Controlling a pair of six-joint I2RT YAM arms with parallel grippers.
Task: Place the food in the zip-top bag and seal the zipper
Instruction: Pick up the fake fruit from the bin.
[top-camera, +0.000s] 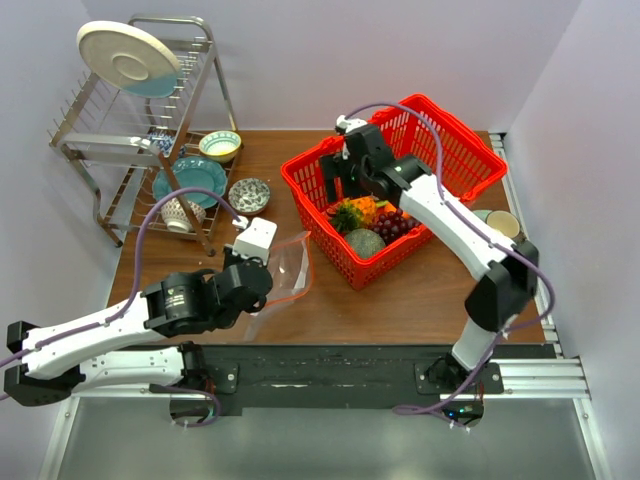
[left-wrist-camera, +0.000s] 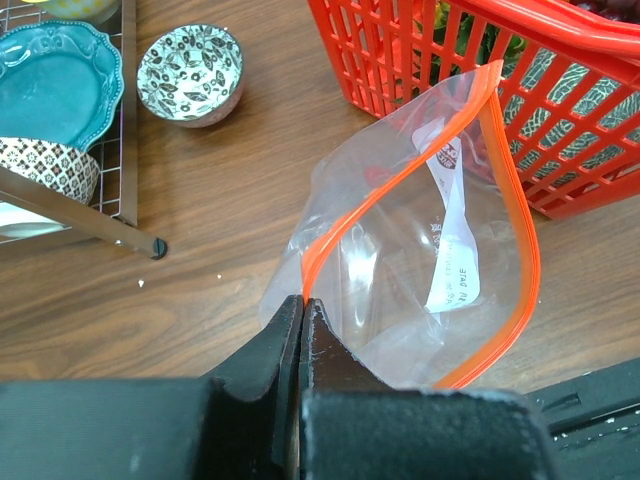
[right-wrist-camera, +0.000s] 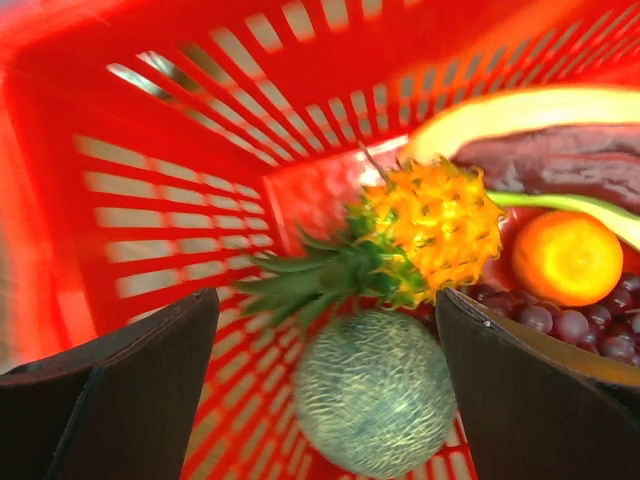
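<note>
The clear zip-top bag (top-camera: 288, 268) (left-wrist-camera: 430, 250) hangs above the wooden table left of the red basket. Its mouth gapes open, and the red-orange zipper (left-wrist-camera: 400, 175) curves around it. My left gripper (top-camera: 256, 283) (left-wrist-camera: 302, 305) is shut on the near end of the zipper strip. My right gripper (top-camera: 346, 195) (right-wrist-camera: 325, 300) hangs open inside the basket, with nothing between its fingers. Just past its fingertips lie the pineapple (right-wrist-camera: 440, 225) (top-camera: 362, 212) and a green melon (right-wrist-camera: 375, 390). The purple grapes (right-wrist-camera: 590, 320) (top-camera: 393, 224) sit at the right.
The red mesh basket (top-camera: 470, 150) (left-wrist-camera: 600, 130) also holds an orange (right-wrist-camera: 567, 257), a pink slice (right-wrist-camera: 570, 155) and a pale stalk (right-wrist-camera: 560, 203). A dish rack (top-camera: 130, 130) with plates and bowls stands at the back left, with a patterned bowl (top-camera: 249, 195) beside it. A cup (top-camera: 505, 222) stands at the right edge.
</note>
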